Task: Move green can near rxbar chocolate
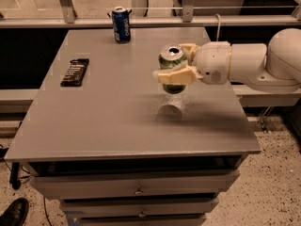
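The green can [172, 64] with a silver top is held upright in the air above the right half of the grey table [117, 121], its shadow on the tabletop below it. My gripper [178, 66] comes in from the right on a white arm and is shut on the can, one pale finger across its front and one behind. The rxbar chocolate [75, 72], a flat dark wrapper with white text, lies on the table's left side, well to the left of the can.
A blue can [121, 24] stands upright at the table's far edge, left of centre. A rail with posts runs behind the table. Drawers sit under the front edge. A dark shoe [14, 212] is on the floor at bottom left.
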{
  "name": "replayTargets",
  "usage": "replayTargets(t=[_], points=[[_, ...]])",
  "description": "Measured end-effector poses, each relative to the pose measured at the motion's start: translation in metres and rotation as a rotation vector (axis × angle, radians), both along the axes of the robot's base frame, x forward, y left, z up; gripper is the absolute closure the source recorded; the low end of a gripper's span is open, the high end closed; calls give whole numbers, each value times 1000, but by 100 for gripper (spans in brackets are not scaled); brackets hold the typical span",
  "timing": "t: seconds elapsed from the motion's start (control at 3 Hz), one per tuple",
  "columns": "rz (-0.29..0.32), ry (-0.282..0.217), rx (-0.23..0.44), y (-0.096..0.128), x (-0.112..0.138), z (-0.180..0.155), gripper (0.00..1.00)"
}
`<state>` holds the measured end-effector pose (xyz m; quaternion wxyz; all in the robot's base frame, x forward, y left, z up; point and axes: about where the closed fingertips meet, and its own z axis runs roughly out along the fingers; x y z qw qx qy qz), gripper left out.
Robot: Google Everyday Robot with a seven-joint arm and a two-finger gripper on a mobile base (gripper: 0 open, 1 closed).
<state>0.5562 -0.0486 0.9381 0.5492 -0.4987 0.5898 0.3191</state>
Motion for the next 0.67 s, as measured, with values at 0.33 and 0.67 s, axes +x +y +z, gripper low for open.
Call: replayTargets(t=[0.33, 0.67], points=[[15, -50, 53, 18, 16, 10, 100], [26, -86, 110, 42, 62, 19, 100]])
